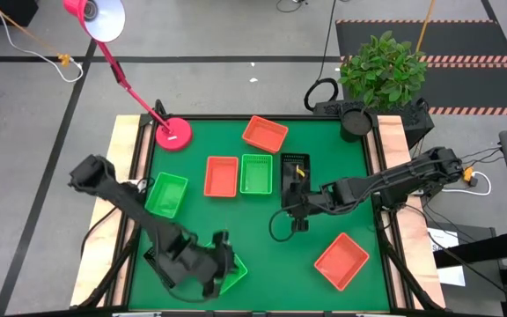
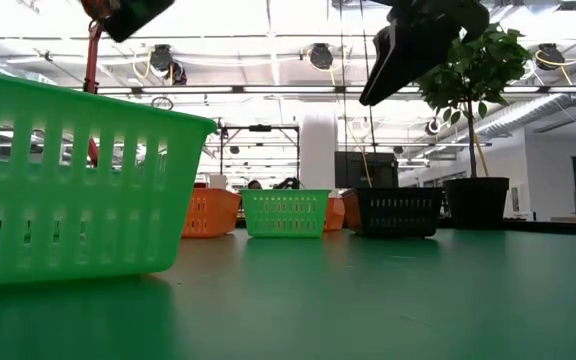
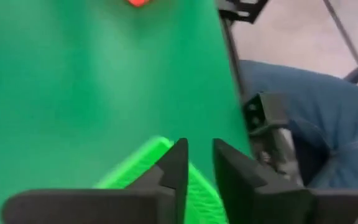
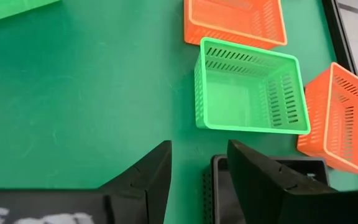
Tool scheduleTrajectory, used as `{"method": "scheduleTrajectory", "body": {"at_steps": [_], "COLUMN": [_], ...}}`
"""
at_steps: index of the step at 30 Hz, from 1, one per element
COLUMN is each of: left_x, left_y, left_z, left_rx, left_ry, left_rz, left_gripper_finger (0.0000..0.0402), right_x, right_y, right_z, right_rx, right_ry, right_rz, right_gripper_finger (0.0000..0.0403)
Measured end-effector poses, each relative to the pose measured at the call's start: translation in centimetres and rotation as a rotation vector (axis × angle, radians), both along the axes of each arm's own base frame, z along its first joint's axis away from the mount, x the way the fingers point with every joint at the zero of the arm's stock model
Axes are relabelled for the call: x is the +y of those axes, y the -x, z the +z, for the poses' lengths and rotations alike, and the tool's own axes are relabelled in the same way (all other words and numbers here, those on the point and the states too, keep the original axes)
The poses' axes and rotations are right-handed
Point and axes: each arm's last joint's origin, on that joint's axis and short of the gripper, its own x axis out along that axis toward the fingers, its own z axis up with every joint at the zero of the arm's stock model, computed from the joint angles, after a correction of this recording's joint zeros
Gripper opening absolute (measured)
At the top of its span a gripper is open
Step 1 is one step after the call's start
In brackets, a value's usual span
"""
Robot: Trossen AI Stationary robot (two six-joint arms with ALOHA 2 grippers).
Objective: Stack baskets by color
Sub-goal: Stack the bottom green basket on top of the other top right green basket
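Observation:
A green basket (image 1: 233, 275) (image 2: 68, 180) rests on its base at the table's near edge. My left gripper (image 1: 224, 251) (image 3: 197, 168) hovers just above it, open by a narrow gap. The black basket (image 1: 294, 167) (image 4: 211, 183) stands mid-table beside a green basket (image 1: 256, 173) (image 4: 250, 93) and an orange one (image 1: 221, 176). My right gripper (image 1: 296, 198) (image 4: 197, 168) hangs open above the black basket's near end, well clear of it in the low view (image 2: 408, 50). Other baskets lie apart: green at the left (image 1: 165, 194), orange at the far side (image 1: 264, 134), orange at the near right (image 1: 341, 261).
A pink lamp base (image 1: 173, 134) stands at the far left corner and a potted plant (image 1: 381, 70) beyond the far right corner. A dark slotted thing (image 1: 152, 260) lies under my left arm. A person's blue trouser leg (image 3: 303, 124) shows past the near edge.

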Motion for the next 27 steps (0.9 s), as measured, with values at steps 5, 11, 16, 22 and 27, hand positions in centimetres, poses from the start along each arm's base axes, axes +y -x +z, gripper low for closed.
{"method": "scheduleTrajectory", "body": {"at_steps": [5,11,16,22,27], "left_x": [-1.4,-3.0,-3.3,-3.1,-2.7], "left_y": [0.8,1.8,1.7,1.2,0.9], "left_z": [-0.9,-2.9,-4.5,-4.6,-4.6], "left_rx": [0.061,0.156,0.205,0.222,0.218], "left_ry": [0.071,0.083,0.077,0.133,0.122], "left_rz": [0.057,0.080,0.127,0.145,0.144], "left_gripper_finger": [0.0160,0.0206,0.0220,0.0198,0.0146], "right_x": [0.0,0.5,1.6,2.5,2.6], "right_y": [0.0,0.2,0.5,0.7,0.8], "right_z": [0.0,0.0,-0.1,0.0,0.0], "right_rx": [-0.003,0.000,0.001,-0.006,-0.008], "right_ry": [-0.008,-0.018,-0.023,-0.034,-0.039], "right_rz": [-0.010,-0.008,0.023,0.040,0.038], "right_gripper_finger": [0.0153,0.0153,0.0153,0.0153,0.0153]}}
